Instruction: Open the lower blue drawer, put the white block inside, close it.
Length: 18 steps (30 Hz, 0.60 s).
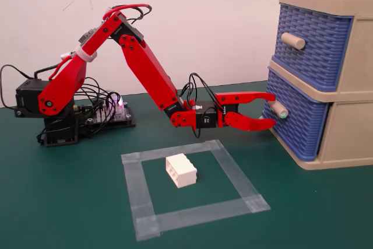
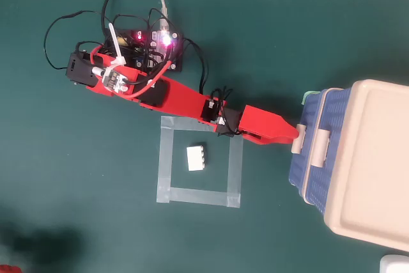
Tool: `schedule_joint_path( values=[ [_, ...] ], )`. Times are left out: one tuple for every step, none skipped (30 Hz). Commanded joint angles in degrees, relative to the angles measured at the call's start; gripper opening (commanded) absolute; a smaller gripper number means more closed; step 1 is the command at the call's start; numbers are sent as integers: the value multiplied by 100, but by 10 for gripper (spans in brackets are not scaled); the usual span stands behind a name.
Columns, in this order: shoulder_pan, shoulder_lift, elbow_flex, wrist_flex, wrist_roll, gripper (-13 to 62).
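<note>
Lower blue drawer (image 1: 294, 122): blue basket-weave plastic front, set in the bottom bay of a beige cabinet (image 1: 349, 80) standing at the right of the table (image 1: 70, 202) in the fixed view; shut, flush with the frame. Peg handle (image 1: 278, 109) beige with a pale green tip, pointing toward the arm.

White block (image 1: 181, 170): small white rectangular brick, round dimples on the side facing the camera in the fixed view. Lies on the table inside a square of pale tape (image 1: 140, 202), roughly central.

Hand (image 1: 272, 109): red, held level, jaws one above the other and set well apart; upper jaw passes above the peg handle, lower jaw below it, the tips reaching the peg. Whether either jaw touches it cannot be told. In the overhead view the hand's tip (image 2: 295, 135) meets the handle at the cabinet's edge.

Block relative to hand: well apart from the tips, lower on the table, nearer the camera in the fixed view, untouched.
</note>
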State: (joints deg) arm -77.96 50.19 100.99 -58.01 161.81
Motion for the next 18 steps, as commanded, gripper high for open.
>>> schedule_joint_path(
  values=[
    [-70,167,-149,-132,123,126],
    [-70,176,-149,-88,123,99],
    [-70,185,-149,-53,123,76],
    [-70,193,-158,-18,123,59],
    [-70,202,-158,9,132,47],
    [-70,211,-167,44,141,45],
    [-70,220,-167,70,149,45],
    [-70,220,-176,79,158,45],
    [-70,220,-193,79,158,45],
    [-70,220,-237,79,167,46],
    [-70,220,-316,79,167,47],
    [-70,202,-413,79,167,47],
    [-62,185,-501,97,167,47],
    [-70,158,-606,141,167,49],
    [-70,149,-668,211,167,50],
    [-70,141,-729,299,167,50],
    [-70,149,-773,360,167,52],
    [-70,149,-800,378,167,59]
  ],
)
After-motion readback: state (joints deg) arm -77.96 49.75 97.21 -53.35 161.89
